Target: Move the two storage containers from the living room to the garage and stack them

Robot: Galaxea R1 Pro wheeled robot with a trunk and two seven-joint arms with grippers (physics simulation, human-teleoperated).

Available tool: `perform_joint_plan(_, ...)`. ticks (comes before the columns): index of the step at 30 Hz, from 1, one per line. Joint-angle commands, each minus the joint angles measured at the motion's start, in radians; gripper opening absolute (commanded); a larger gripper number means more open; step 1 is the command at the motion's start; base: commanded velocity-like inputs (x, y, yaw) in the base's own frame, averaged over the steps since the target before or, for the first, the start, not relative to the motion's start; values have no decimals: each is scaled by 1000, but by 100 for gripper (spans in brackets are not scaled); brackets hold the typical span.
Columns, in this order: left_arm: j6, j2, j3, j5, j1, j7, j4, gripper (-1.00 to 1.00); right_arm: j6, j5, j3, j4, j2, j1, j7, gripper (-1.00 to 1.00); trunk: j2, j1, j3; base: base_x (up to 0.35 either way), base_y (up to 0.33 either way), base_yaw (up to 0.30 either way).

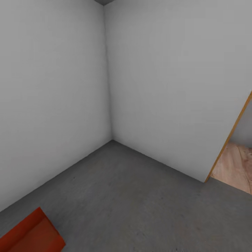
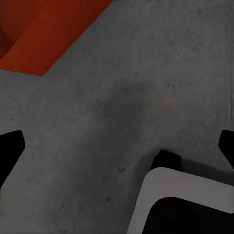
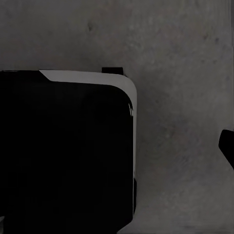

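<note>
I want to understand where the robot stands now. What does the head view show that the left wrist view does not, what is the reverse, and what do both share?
Head view alone: two grey-white walls meeting in a corner, a wood-edged doorway at the right, and pale wood-plank flooring beyond it.

Left wrist view alone: the left gripper, its dark fingertips wide apart with nothing between them, and a white and black part of the robot's body below.

Both: the dark grey concrete floor and a corner of one orange-red storage container resting on it.
</note>
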Motion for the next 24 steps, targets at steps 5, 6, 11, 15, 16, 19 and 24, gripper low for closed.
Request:
perform_joint_plan(5,-3,0,-9,9,0,2,0,100,-5,-7,7,3,1,-1,0,100,-1,0,-1,0,0,-282)
perform_joint_plan(6,-3,0,-9,9,0,2,0,100,-6,-7,7,3,1,-1,0,100,-1,0,-1,0,0,-282)
perform_joint_plan(11,-3,0,-9,9,0,2,0,100,-9,-7,7,3,1,-1,0,100,-1,0,-1,0,0,-282)
perform_joint_plan(15,-3,0,-9,9,0,2,0,100,-10,-7,7,3,2,-2,0,100,-1,0,-1,0,0,-282)
perform_joint_plan(16,-3,0,-9,9,0,2,0,100,-11,-7,6,3,2,-1,0,100,-1,0,-1,0,0,-282)
perform_joint_plan(19,-3,0,-9,9,0,2,0,100,-10,-7,6,3,1,-1,0,100,-1,0,-1,0,0,-282)
perform_joint_plan(24,-3,0,-9,9,0,2,0,100,-11,-7,5,3,2,-1,0,100,-1,0,-1,0,0,-282)
